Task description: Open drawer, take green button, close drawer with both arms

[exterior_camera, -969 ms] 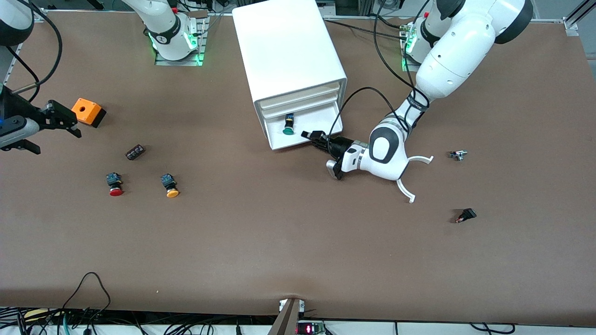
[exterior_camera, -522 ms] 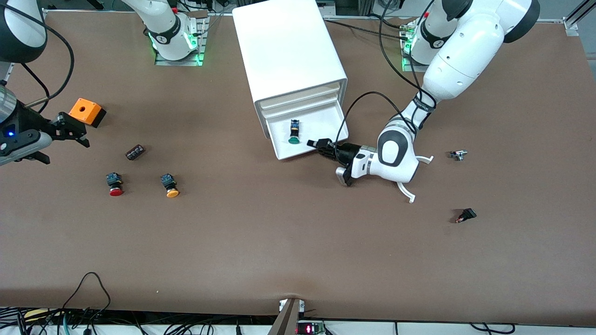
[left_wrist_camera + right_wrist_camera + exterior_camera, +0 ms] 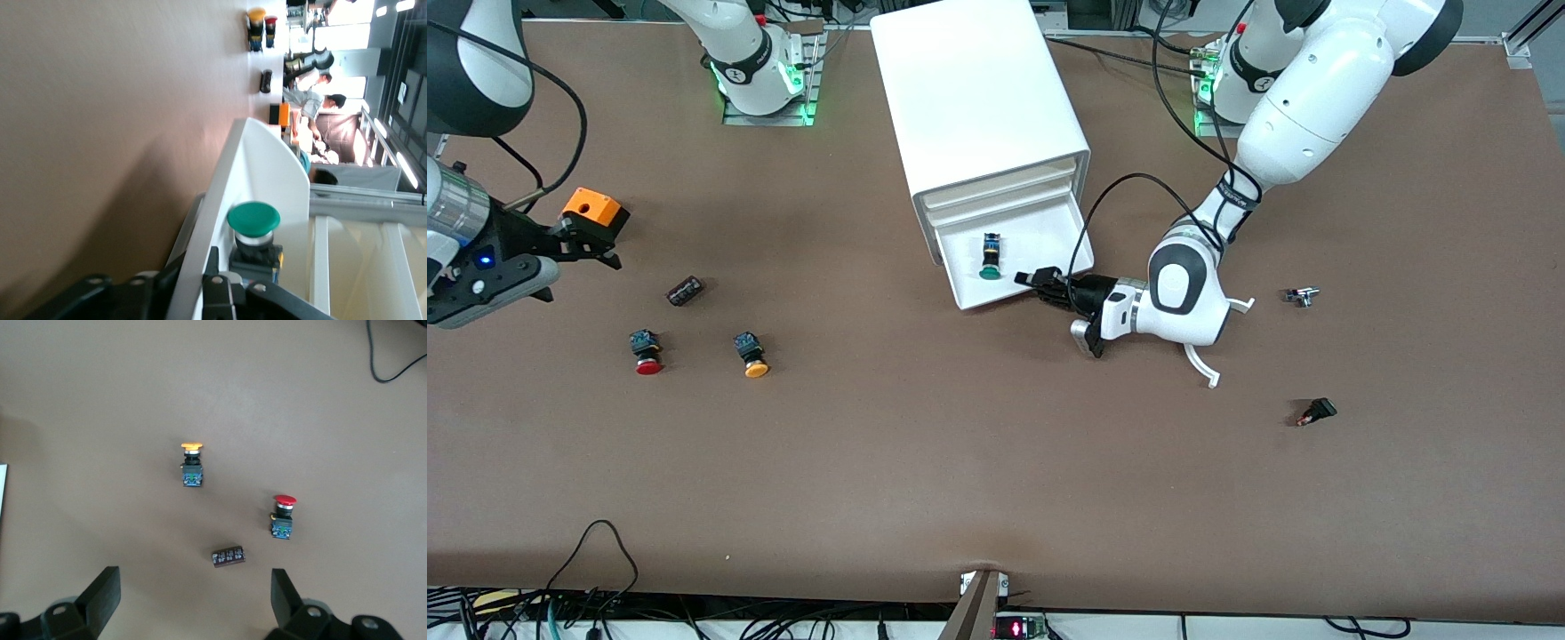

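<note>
The white cabinet (image 3: 974,89) stands at the middle of the table's robot side. Its lowest drawer (image 3: 1040,233) is pulled out toward the front camera. The green-capped button (image 3: 989,258) lies inside it on its side. My left gripper (image 3: 1037,280) is shut on the drawer's front wall. In the left wrist view the wall (image 3: 260,160) runs between the fingers of the left gripper (image 3: 197,270), and the button (image 3: 253,220) lies just inside. My right gripper (image 3: 580,277) hangs open over the table near the right arm's end, holding nothing.
An orange box (image 3: 594,212), a dark cylinder (image 3: 685,291), a red-capped button (image 3: 646,351) and an orange-capped button (image 3: 751,354) lie toward the right arm's end. A small metal part (image 3: 1302,295) and a black part (image 3: 1318,411) lie toward the left arm's end.
The left gripper has drawn the drawer farther out, and the green button rode along in it. The right gripper has drifted toward the orange box, still open.
</note>
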Tool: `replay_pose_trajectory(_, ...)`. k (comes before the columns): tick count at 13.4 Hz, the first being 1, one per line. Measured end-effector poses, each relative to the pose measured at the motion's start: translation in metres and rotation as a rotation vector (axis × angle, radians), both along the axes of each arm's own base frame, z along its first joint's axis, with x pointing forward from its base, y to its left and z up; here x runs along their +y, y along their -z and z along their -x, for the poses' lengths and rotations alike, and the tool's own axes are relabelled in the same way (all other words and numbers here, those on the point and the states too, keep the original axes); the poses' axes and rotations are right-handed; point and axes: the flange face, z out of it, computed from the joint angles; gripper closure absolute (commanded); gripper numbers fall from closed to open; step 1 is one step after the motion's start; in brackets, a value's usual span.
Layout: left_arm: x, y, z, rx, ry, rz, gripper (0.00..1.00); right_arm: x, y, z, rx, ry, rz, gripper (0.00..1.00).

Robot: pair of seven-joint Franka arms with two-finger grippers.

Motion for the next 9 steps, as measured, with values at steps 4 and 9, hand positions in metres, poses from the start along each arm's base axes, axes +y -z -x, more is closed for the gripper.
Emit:
replay_pose_trajectory(4,0.022,-0.012,-0.024,-0.049,-0.131,-0.1,0.0,0.047,-0.002,0.005,0.028,-0.072,-0.002,0.0)
replay_pose_trajectory(9,0.074,-0.045,-0.029,-0.082,-0.074,-0.155,0.0,0.112,0.0,0.012,0.039,-0.07,-0.007,0.0)
